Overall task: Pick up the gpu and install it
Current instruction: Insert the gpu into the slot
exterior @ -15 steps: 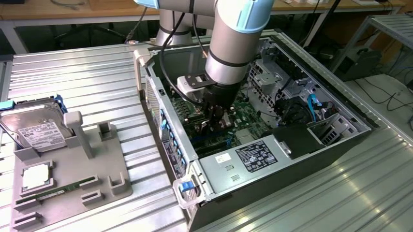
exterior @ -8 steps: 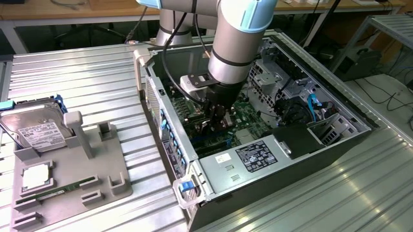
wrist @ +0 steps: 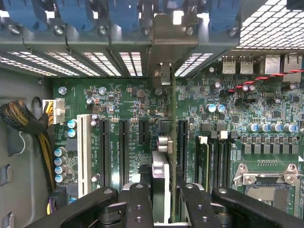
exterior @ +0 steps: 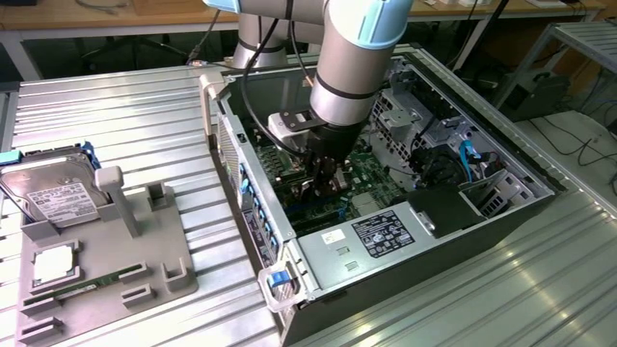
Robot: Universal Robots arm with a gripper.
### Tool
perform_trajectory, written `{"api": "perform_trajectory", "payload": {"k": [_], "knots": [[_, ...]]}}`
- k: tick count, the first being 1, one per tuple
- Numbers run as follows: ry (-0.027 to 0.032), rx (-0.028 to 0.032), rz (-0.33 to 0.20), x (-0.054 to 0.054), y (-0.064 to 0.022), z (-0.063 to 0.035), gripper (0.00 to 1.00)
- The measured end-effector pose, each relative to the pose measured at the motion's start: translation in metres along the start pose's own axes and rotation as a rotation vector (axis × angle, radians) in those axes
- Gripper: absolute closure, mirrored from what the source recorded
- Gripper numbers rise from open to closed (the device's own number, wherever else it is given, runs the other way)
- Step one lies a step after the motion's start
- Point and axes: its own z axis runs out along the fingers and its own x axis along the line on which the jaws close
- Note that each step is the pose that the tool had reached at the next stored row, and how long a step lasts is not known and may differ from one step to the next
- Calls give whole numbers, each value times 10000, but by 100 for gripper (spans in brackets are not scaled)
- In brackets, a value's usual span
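Gripper sits nearest the wrist camera, its black fingers part-closed on the gpu. The gpu stands on edge over the board and runs away from the camera toward the rear wall. Slots lie close on both flanks of the card: a long slot just beside it on one side, black slots and a white slot on the other. Whether the card's lower edge is in a slot I cannot tell. RAM sticks stand near, past the long slot, with the CPU socket beyond them. A braided cable bundle hugs the case side, well apart from the card. At the far end the card's bracket meets the vented rear wall under the blue clips, with rear ports and a red wire off to one side. In the exterior view the arm reaches down through the open side of the case, between the rear wall and the drive cage. A black shroud and the supply box crowd the near end. On the exterior view's left, well apart from the case, a grey tray on the ribbed table holds a hard drive and a RAM stick.
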Motion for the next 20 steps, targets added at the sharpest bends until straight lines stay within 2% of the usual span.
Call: {"api": "perform_trajectory", "payload": {"k": [20], "knots": [[-1,1,2,-2,14,-26,72]]}}
